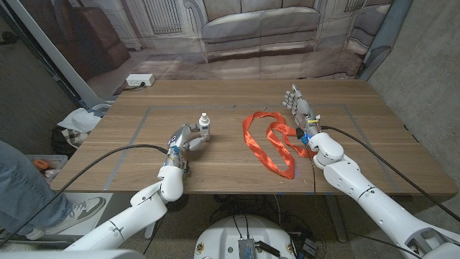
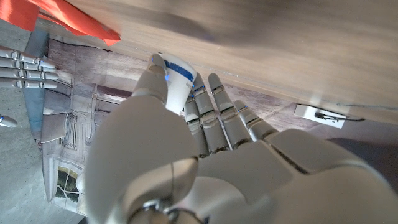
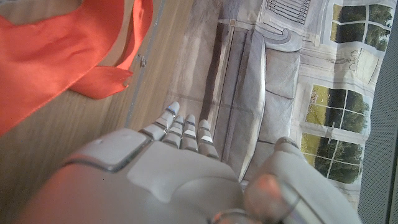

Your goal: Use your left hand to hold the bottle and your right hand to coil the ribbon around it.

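On the wooden table (image 1: 237,169) a small white bottle (image 1: 205,126) with a white cap stands upright a little left of the middle, and the left hand (image 1: 185,139) reaches up to it from the near side, fingers curled around its lower body. In the left wrist view the fingers (image 2: 219,118) lie against the side of the bottle's body (a blue band runs round it), with the thumb (image 2: 154,81) along the other side, so the hand seems to be cupping the bottle; how firm that grip is cannot be judged from these angles. The orange ribbon (image 1: 267,144) lies loose on the tabletop to the right of the bottle, apart from it, spread in a few open loops with one end trailing toward the near edge. The right hand (image 1: 300,109) stands just beside the ribbon's far right loop, fingers straight and pointing away from the robot, holding nothing; the right wrist view shows its fingertips (image 3: 180,127) extended with the ribbon lying off to one side. A white power strip (image 1: 139,80) sits at the table's far left corner, and a person's leg in jeans and a sneaker (image 1: 79,208) shows at the left edge.
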